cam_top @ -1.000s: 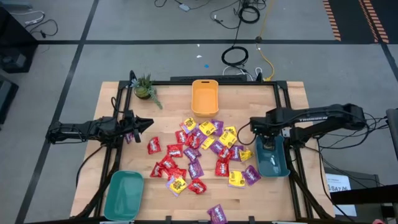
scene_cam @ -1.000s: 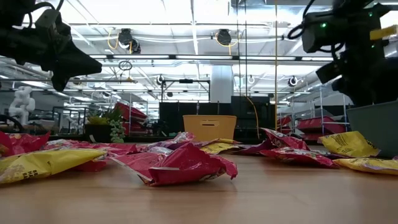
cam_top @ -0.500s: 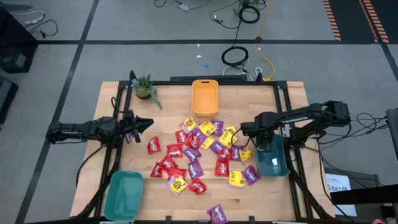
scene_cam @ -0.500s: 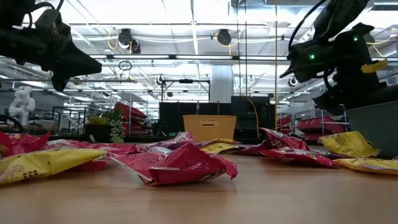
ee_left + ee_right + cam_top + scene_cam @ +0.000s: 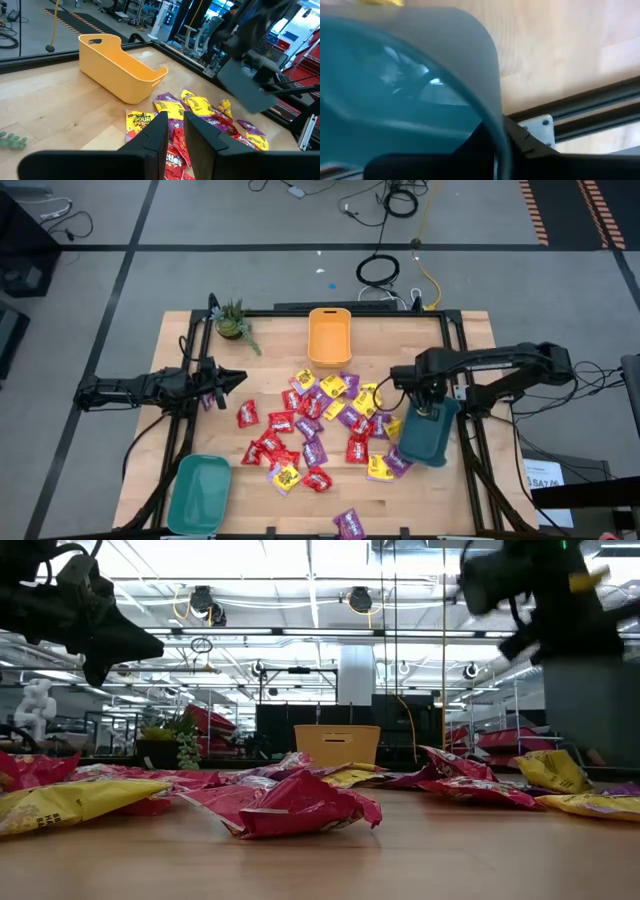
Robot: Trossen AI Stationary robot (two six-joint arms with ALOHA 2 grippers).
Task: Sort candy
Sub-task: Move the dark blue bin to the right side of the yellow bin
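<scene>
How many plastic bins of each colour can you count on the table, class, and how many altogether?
Orange bin: 1
Teal bin: 2 (front-left corner; right side)
Total: 3

Candy packets [image 5: 322,424] are spread over the table's [image 5: 270,345] middle. One bin [image 5: 329,336] is set at the far edge, centred, just beyond the packets. A second bin [image 5: 200,492] is placed at the near left corner. A third bin [image 5: 427,434] is gripped at its rim by the right gripper [image 5: 432,409], tilted, at the packets' right edge. A small plant [image 5: 234,320] is stood at the far left corner. The left gripper [image 5: 224,385] is held at the left side, beside the packets.
</scene>
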